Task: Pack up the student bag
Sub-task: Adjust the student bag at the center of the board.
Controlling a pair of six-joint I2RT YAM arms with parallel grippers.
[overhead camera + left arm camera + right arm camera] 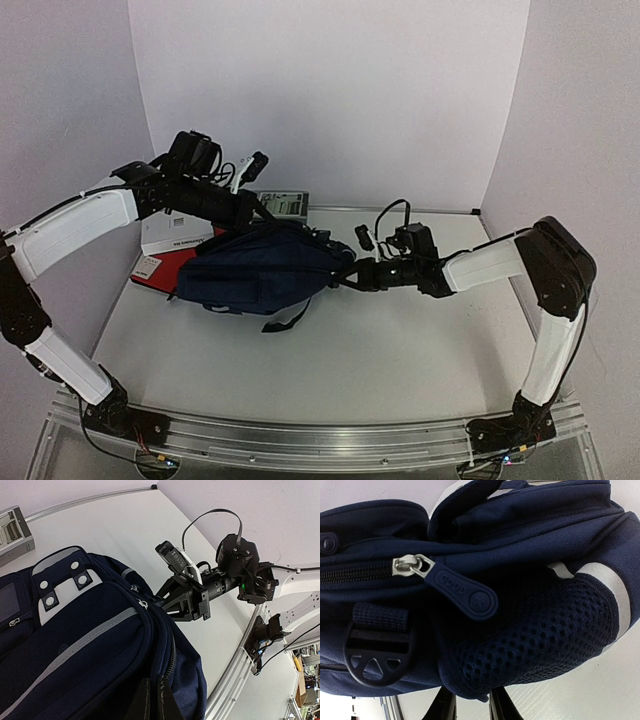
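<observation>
Navy student bag [265, 272]: lying on table [380, 360], long axis left-right, between both arms.
Right gripper [470, 706]: touching bag's right end, narrow around mesh pocket [530, 640] tip; hold unclear.
Left gripper [154, 697]: pinched shut on bag's opposite edge.

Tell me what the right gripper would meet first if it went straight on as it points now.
The backpack: its mesh side pocket sits right before the right gripper; they may even touch, as depth is unclear.
</observation>
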